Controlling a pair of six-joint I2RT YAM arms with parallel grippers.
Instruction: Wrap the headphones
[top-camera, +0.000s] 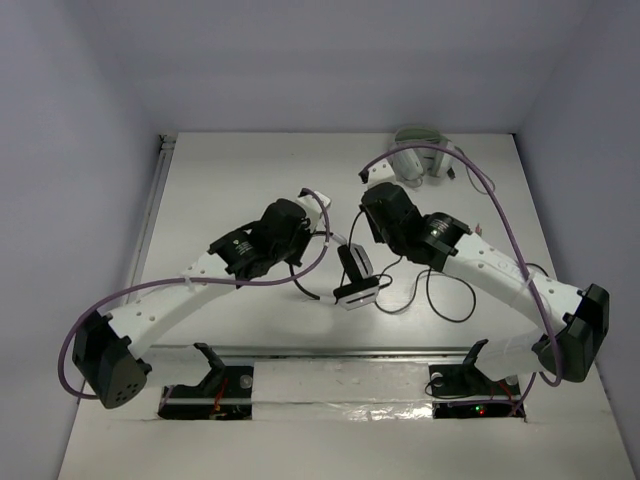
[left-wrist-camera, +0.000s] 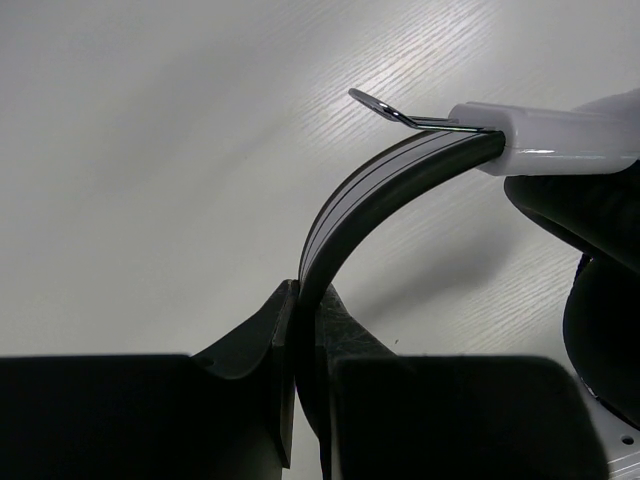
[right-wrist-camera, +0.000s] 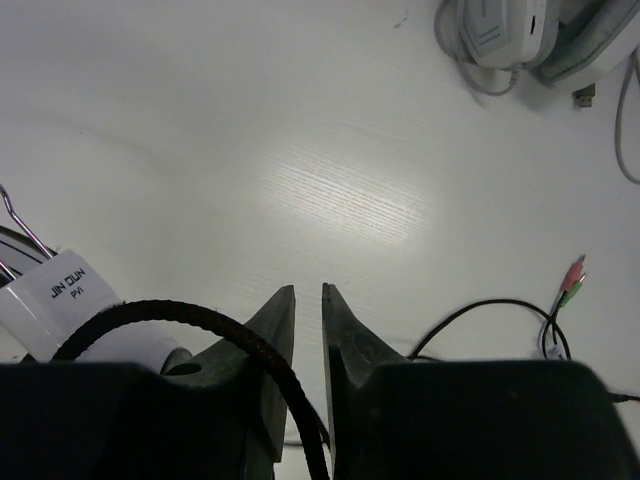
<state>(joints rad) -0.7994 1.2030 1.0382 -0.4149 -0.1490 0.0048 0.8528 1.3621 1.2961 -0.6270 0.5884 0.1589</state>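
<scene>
The headphones (top-camera: 355, 285) sit mid-table between my two grippers, white-and-black ear cups low and the thin black headband (left-wrist-camera: 345, 215) arching up. My left gripper (left-wrist-camera: 308, 292) is shut on the headband; in the top view it (top-camera: 298, 242) is just left of the cups. A white slider and a metal wire (left-wrist-camera: 545, 135) show at the band's end. My right gripper (right-wrist-camera: 308, 290) is right of the cups (top-camera: 368, 232), its jaws nearly closed with the black braided cable (right-wrist-camera: 150, 310) running down between them. The rest of the cable (top-camera: 445, 298) loops on the table to the right.
Pale headphones (top-camera: 415, 160) with a green headband and a grey cable lie at the back right, also in the right wrist view (right-wrist-camera: 505, 30). The cable's pink and green plugs (right-wrist-camera: 573, 273) lie right of my right gripper. A white wall edge rail (top-camera: 155, 200) runs along the left.
</scene>
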